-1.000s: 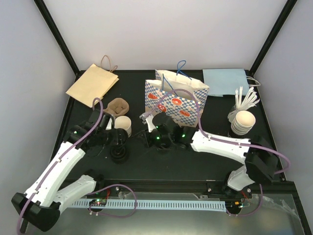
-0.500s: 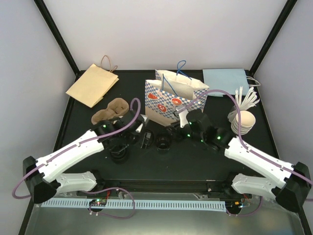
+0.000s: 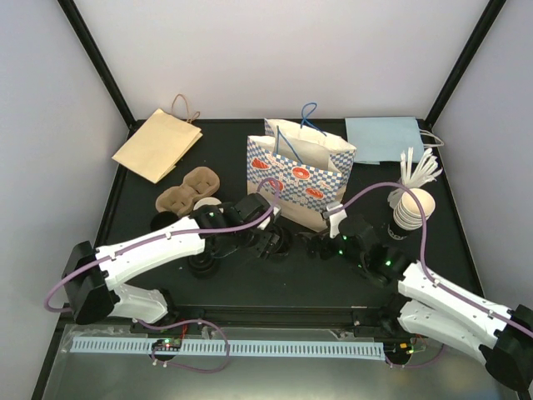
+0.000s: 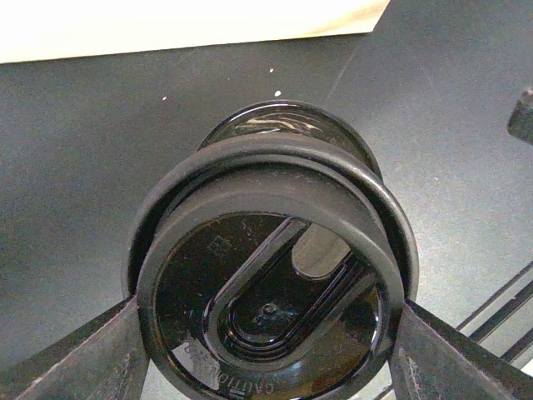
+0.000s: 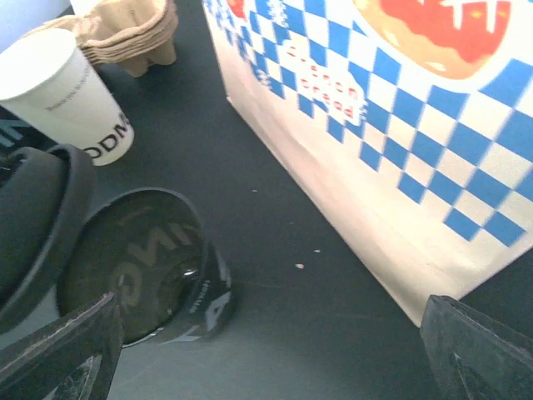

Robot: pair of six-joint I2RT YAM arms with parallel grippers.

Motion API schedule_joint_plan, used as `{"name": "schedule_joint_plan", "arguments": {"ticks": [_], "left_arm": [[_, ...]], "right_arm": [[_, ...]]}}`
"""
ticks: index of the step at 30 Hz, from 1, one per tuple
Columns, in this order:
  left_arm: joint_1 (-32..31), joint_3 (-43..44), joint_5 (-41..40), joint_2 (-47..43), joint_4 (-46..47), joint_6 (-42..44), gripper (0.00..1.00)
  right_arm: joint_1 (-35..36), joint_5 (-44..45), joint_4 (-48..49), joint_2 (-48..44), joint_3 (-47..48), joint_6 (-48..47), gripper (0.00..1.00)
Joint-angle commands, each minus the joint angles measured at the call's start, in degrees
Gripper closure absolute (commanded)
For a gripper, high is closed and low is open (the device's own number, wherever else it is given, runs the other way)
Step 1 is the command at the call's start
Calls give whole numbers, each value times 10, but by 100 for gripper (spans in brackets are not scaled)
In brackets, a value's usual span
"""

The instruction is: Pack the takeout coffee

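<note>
A black takeout cup [image 5: 141,267] stands open-topped on the dark table, just in front of the blue-checked paper bag [image 3: 300,171]. My left gripper [image 4: 266,350] is shut on a black lid [image 4: 266,292], which is tilted just above the cup's rim [image 4: 283,125]. In the top view the left gripper [image 3: 265,242] is over the cup [image 3: 281,242]. My right gripper [image 3: 321,247] sits right of the cup, open and empty. Its fingers [image 5: 58,350] frame bare table, and the lid's edge [image 5: 33,233] shows at the left.
A white cup [image 5: 62,92] and brown cup carriers [image 3: 190,190] lie left of the bag. A stack of lids [image 3: 202,262] sits under the left arm and a black cup [image 3: 161,221] further left. A brown bag [image 3: 158,143], a blue bag [image 3: 383,137], stacked cups [image 3: 412,208] and white stirrers [image 3: 420,171] ring the back and right.
My right gripper has opened and drawn back to the right. My left arm has swung right, bringing the lid over the cup.
</note>
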Motion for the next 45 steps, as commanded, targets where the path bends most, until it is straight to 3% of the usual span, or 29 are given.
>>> {"name": "schedule_joint_plan", "arguments": {"ticks": [1, 14, 45], "left_arm": [[-5, 31, -15, 9, 25, 48, 36], [-5, 48, -20, 41, 16, 80, 36], [-5, 74, -2, 81, 4, 109, 36]], "right_arm": [[-4, 76, 74, -15, -35, -14, 0], [-3, 134, 199, -31, -117, -22, 0], [-4, 127, 204, -22, -115, -18, 0]]}}
